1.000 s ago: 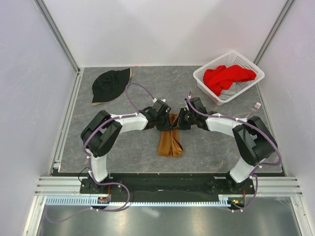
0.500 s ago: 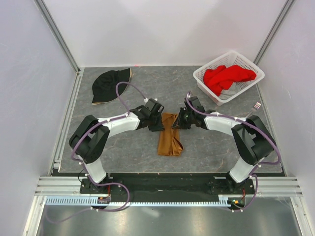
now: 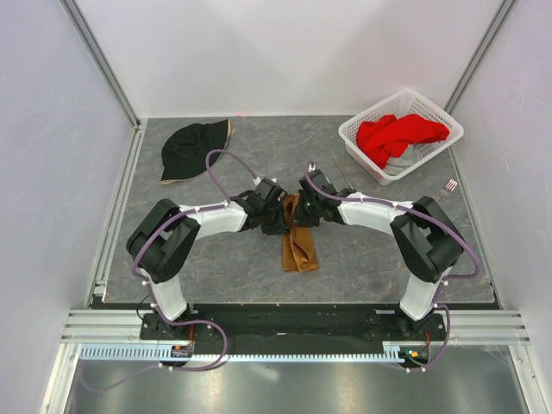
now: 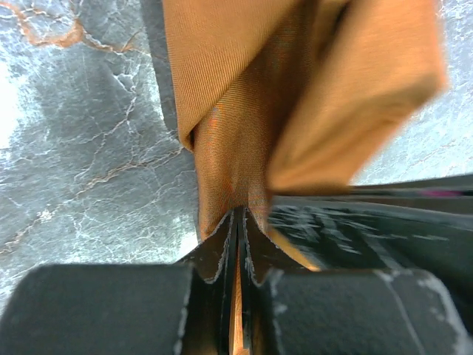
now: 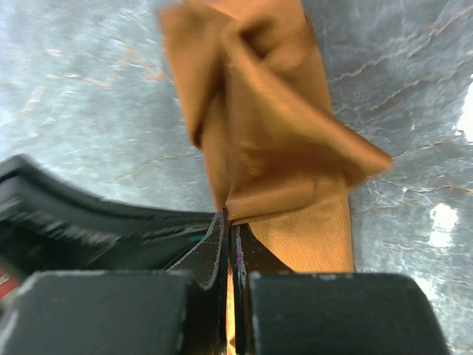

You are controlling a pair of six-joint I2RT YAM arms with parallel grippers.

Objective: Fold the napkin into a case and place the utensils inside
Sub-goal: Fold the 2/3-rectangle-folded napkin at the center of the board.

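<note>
Left fingers (image 4: 218,248) are clenched on a thin, shiny orange-brown cloth napkin (image 4: 236,148); a sliver of the fabric runs down between the two black pads, and the cloth fans up and away from the tips in loose folds. Right fingers (image 5: 207,251) are likewise pinched tight on the same napkin (image 5: 259,133), with an orange edge caught in the narrow slit between them and a bunched, crumpled flap rising above.

From the overhead camera, the left fingers (image 3: 280,216) and right fingers (image 3: 304,210) meet almost tip to tip at the middle of the grey marbled tabletop (image 3: 224,267). Both grip the middle part of the napkin (image 3: 299,250), which is folded into a narrow oblong strip running past the fingers toward the arm bases, its near end lying on the tabletop.

A small silver metal fork (image 3: 448,186) lies near the right edge of the tabletop, well apart from the napkin. A thin grey line just beside the near corner of the white plastic mesh basket (image 3: 358,138) may be a slender metal knife-like piece (image 3: 343,177), though it is too small to be sure. A red cloth (image 3: 397,134) sits in the basket. A black fabric hat (image 3: 194,148) rests at the far left.
</note>
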